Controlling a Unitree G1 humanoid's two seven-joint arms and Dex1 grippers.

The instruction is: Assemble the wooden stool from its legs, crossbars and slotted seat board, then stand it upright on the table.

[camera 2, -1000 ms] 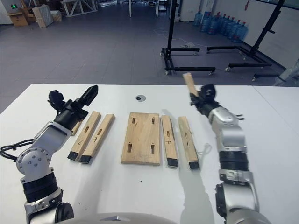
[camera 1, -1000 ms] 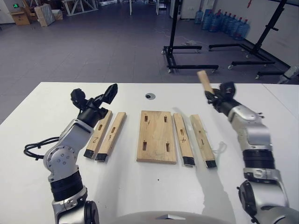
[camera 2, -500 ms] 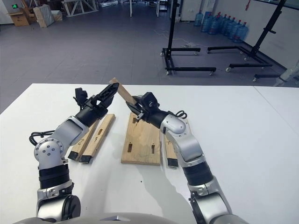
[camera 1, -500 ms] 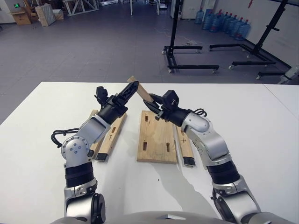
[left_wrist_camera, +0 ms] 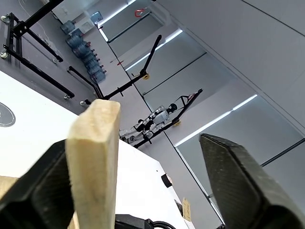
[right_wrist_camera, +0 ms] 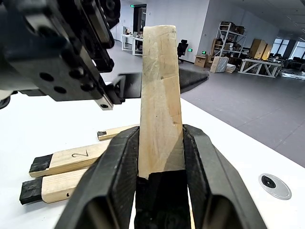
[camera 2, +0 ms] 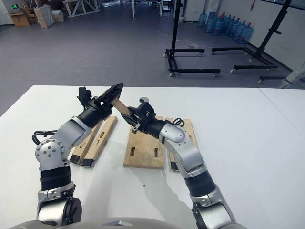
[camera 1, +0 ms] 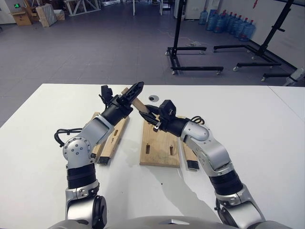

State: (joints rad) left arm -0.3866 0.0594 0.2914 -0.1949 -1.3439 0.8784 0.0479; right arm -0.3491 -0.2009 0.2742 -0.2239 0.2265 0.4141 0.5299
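Observation:
My right gripper (camera 1: 151, 116) is shut on a short wooden crossbar (camera 1: 139, 104) and holds it tilted above the far end of the slotted seat board (camera 1: 159, 140). The bar's free end sits between the fingers of my left gripper (camera 1: 136, 89), which is open. In the left wrist view the crossbar (left_wrist_camera: 93, 157) lies against one finger, with a wide gap to the other finger (left_wrist_camera: 238, 186). In the right wrist view the crossbar (right_wrist_camera: 161, 95) stands clamped between both pads. Two legs (camera 1: 107, 138) lie left of the board. Two more legs (camera 2: 190, 126) lie to its right, partly under my right arm.
A round grommet (camera 1: 153, 98) sits in the white table behind the board. A black cable (camera 1: 59, 135) loops by my left arm. Black wheeled stands (camera 1: 190, 52) are on the floor beyond the table's far edge.
My right arm swung from the far right to the middle with the crossbar. My left gripper moved right from above the far end of the left legs, and the bar's end now sits between its open fingers.

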